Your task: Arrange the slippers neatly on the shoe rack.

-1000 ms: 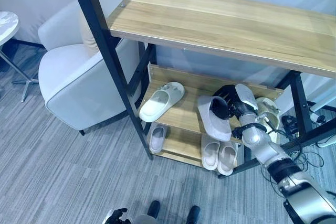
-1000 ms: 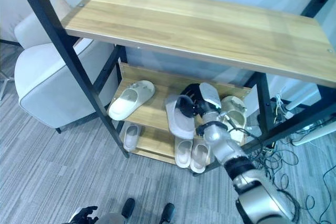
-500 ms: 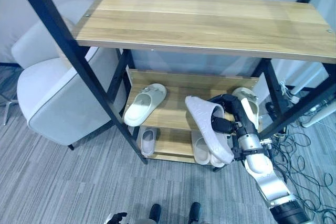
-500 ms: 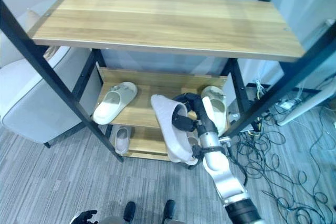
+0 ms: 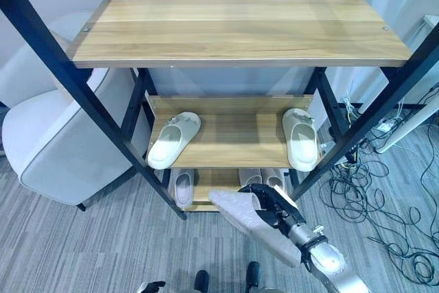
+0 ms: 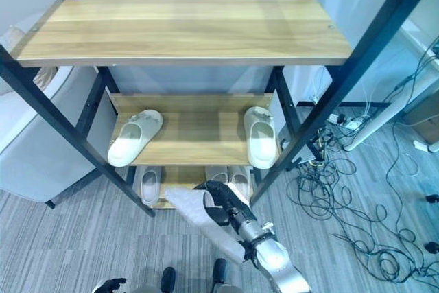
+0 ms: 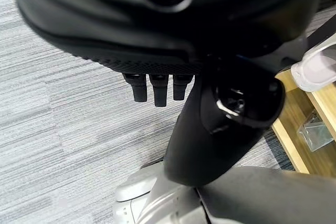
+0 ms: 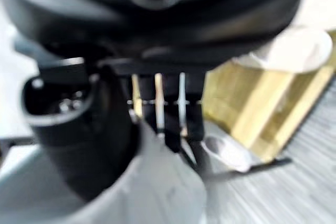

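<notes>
A wood-and-black-metal shoe rack (image 5: 226,29) stood on grey carpet (image 5: 82,238). Its middle shelf (image 5: 233,138) carried two pale slippers, one angled at the left (image 5: 173,140), one at the right (image 5: 300,138). More slippers (image 5: 184,186) lay on the bottom shelf.

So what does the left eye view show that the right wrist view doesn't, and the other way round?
The left eye view takes in the whole shoe rack, the white armchair beside it, and the left cream slipper and right cream slipper far apart on the middle shelf. The right wrist view gives the grip up close: the right hand curled on the grey slipper. Both show that slipper held in front of the rack, on no shelf, with wooden shelving behind.
</notes>
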### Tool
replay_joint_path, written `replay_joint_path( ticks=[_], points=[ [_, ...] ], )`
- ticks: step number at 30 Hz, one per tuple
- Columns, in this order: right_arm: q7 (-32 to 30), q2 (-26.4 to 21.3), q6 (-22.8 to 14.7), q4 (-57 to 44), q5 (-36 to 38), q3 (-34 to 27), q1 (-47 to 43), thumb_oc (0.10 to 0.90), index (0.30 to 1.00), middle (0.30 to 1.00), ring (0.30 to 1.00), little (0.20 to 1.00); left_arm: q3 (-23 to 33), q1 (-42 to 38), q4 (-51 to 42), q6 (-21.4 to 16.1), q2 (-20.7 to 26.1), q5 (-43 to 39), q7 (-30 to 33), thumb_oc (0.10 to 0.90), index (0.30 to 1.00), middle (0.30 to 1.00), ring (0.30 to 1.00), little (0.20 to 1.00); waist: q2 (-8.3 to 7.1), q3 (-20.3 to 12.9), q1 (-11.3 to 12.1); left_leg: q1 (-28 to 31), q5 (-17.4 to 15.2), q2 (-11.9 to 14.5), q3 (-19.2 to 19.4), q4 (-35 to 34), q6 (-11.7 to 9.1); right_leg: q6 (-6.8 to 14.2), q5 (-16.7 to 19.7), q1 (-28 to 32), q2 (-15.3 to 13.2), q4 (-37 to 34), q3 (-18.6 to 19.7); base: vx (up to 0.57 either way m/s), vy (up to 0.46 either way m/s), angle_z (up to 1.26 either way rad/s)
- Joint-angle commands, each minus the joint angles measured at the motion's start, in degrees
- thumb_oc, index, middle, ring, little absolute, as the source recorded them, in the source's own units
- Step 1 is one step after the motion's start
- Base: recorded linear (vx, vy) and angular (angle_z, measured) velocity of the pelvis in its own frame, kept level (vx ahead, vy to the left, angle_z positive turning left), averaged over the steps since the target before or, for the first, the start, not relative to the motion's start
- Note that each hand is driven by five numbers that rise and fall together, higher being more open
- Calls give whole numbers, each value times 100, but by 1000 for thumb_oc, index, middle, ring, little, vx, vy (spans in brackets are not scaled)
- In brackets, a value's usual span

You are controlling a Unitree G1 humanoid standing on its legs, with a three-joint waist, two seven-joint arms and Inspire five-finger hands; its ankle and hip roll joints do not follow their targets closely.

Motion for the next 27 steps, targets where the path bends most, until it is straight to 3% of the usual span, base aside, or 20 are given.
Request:
replay_joint_path(
  ticks=[1, 3, 4, 5, 7, 12, 14, 15, 16, 18, 19, 20, 23, 24, 27],
  points=[
    [-267, -220, -539, -493, -200, -32, -1003, 400, 300, 300, 300, 300, -304, -686, -24, -306, -259, -112, -79, 800, 900, 900, 900, 900, 80, 604, 73, -649, -87, 56, 45, 283, -39, 259, -1042, -211, -105, 850, -132, -459, -34, 27],
    [-589, -219, -563, -265, -388, -12, -1482, 400, 300, 300, 300, 300, -404, -885, -336, -391, -168, -455, 20, 800, 900, 900, 900, 900, 79, 906, 135, -1644, -216, -63, -31, 1289, -75, 198, -1117, -938, -284, 1479, -191, -342, -36, 39],
    [-856, -247, -535, -204, -602, -96, -1737, 400, 300, 300, 300, 300, -415, -839, -625, -427, -109, -748, 23, 800, 900, 900, 900, 900, 158, 936, 214, -2200, -295, -172, -129, 1751, -51, 138, -1189, -1479, -346, 1978, -242, -209, -19, 40],
    [-858, -245, -535, -202, -604, -94, -1738, 400, 300, 300, 300, 300, -416, -835, -630, -424, -107, -751, 22, 800, 900, 900, 900, 900, 154, 892, 211, -2268, -308, -176, -132, 1788, -50, 137, -1203, -1545, -353, 2014, -242, -135, 4, 39],
    [-1296, -284, -529, -90, -924, -249, -2212, 400, 300, 300, 300, 300, -438, -648, -1017, -467, -53, -1171, 25, 800, 900, 900, 900, 900, 206, 843, 380, -3161, -459, -136, -102, 2491, 26, 64, -1492, -2430, -440, 2794, -211, -152, 33, 20],
    [-2102, -523, -587, -94, -1351, -648, -2957, 400, 300, 300, 300, 300, -604, -703, -1876, -568, 116, -1603, 188, 800, 900, 900, 900, 900, 297, 940, 517, -4855, -938, -222, -135, 4059, 99, -18, -2120, -4183, -687, 4561, -128, -105, 2, -4],
    [-2236, -570, -591, -135, -1436, -713, -3061, 400, 300, 300, 300, 300, -633, -736, -2066, -593, 145, -1653, 203, 800, 900, 900, 900, 900, 295, 887, 525, -5222, -1027, -239, -140, 4383, 116, -66, -2251, -4526, -737, 4858, -76, -85, 1, 21],
    [-2519, -740, -614, -193, -1675, -844, -3443, 400, 300, 300, 300, 300, -650, -781, -2442, -669, 214, -1834, 285, 800, 900, 900, 900, 900, 333, 915, 544, -5951, -1199, -292, -154, 5056, 153, -161, -2454, -5281, -849, 5566, 64, -49, 16, 18],
    [-2523, -741, -613, -188, -1677, -841, -3453, 400, 300, 300, 300, 300, -648, -785, -2446, -665, 214, -1836, 285, 800, 900, 900, 900, 900, 321, 878, 546, -6024, -1222, -296, -144, 5108, 155, -161, -2479, -5358, -858, 5621, 79, -68, 8, 15],
    [-2757, -998, -625, -292, -1872, -930, -3866, 400, 300, 300, 300, 300, -642, -817, -2793, -742, 292, -1982, 367, 800, 900, 900, 900, 900, 318, 869, 559, -6703, -1400, -310, -165, 5735, 183, -281, -2730, -5931, -916, 6183, 190, -15, 9, 11],
    [-2966, -1243, -625, -336, -2052, -1011, -4267, 400, 300, 300, 300, 300, -642, -852, -3008, -807, 380, -2091, 434, 800, 900, 900, 900, 900, 315, 867, 574, -7352, -1623, -360, -186, 6383, 219, -346, -2957, -6551, -950, 6819, 261, 0, 0, 0],
    [-2972, -1246, -627, -323, -2054, -1000, -4287, 400, 300, 300, 300, 300, -637, -858, -3012, -803, 377, -2093, 435, 800, 900, 900, 900, 900, 306, 827, 573, -7440, -1653, -366, -176, 6448, 221, -344, -2990, -6642, -960, 6888, 277, 64, 13, -8],
    [-3207, -1820, -528, -344, -2378, -974, -5008, 400, 300, 300, 300, 300, -625, -898, -3597, -887, 658, -2239, 563, 800, 900, 900, 900, 900, 324, 913, 600, -8403, -2088, -420, -141, 7614, 315, -470, -3363, -7606, -1052, 8054, 399, 82, 14, 6],
    [-3213, -1825, -531, -327, -2377, -959, -5037, 400, 300, 300, 300, 300, -618, -905, -3606, -879, 654, -2242, 564, 800, 900, 900, 900, 900, 319, 889, 596, -8476, -2119, -424, -132, 7677, 317, -469, -3397, -7681, -1060, 8120, 415, 123, 11, -19],
    [-3478, -2359, -386, -121, -2586, -701, -5815, 400, 300, 300, 300, 300, -651, -872, -4077, -985, 923, -2410, 723, 800, 900, 900, 900, 900, 314, 1079, 597, -9187, -2544, -468, -70, 8777, 357, -498, -3693, -8449, -1192, 9178, 629, 143, 22, 14]
  ],
)
